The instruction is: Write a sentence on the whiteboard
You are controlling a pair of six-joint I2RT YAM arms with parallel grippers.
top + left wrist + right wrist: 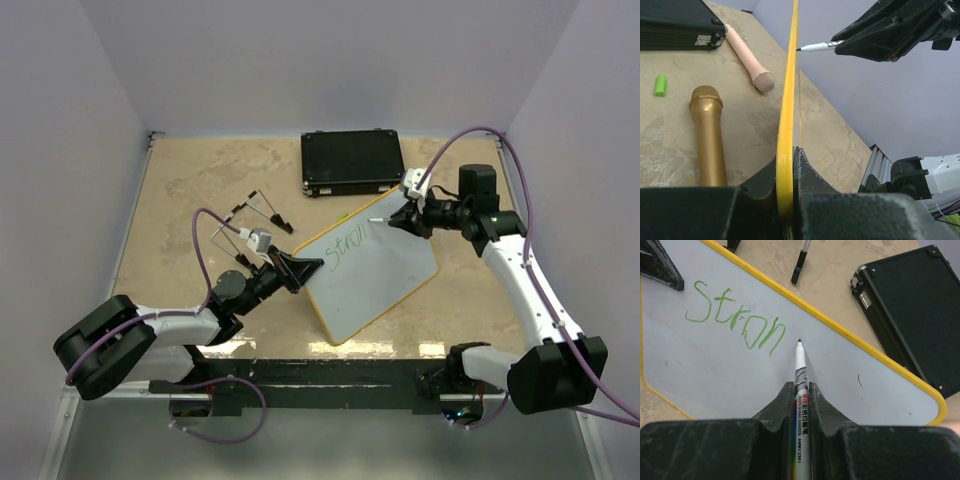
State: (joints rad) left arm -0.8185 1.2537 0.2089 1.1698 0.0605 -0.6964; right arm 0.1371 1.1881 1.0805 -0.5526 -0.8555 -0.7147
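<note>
Beige mottled bench (200, 180), mid-frame: flat white yellow-rimmed whiteboard (380, 285), edge clamped in left jaws; right jaws grip a white marker (800, 370) just past green lettering (737, 320). Best press lightly, holding the board steady.

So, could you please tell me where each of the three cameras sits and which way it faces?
Top external: above and behind the arm bases, looking down on the table; both arms show.
Left wrist: on the left arm, sighting along the whiteboard edge-on; the left jaws clamp its yellow rim.
Right wrist: on the right arm, looking down the marker at the green lettering; the right jaws grip the marker.
Shared: both wrist views show the marker and the black case.
</note>
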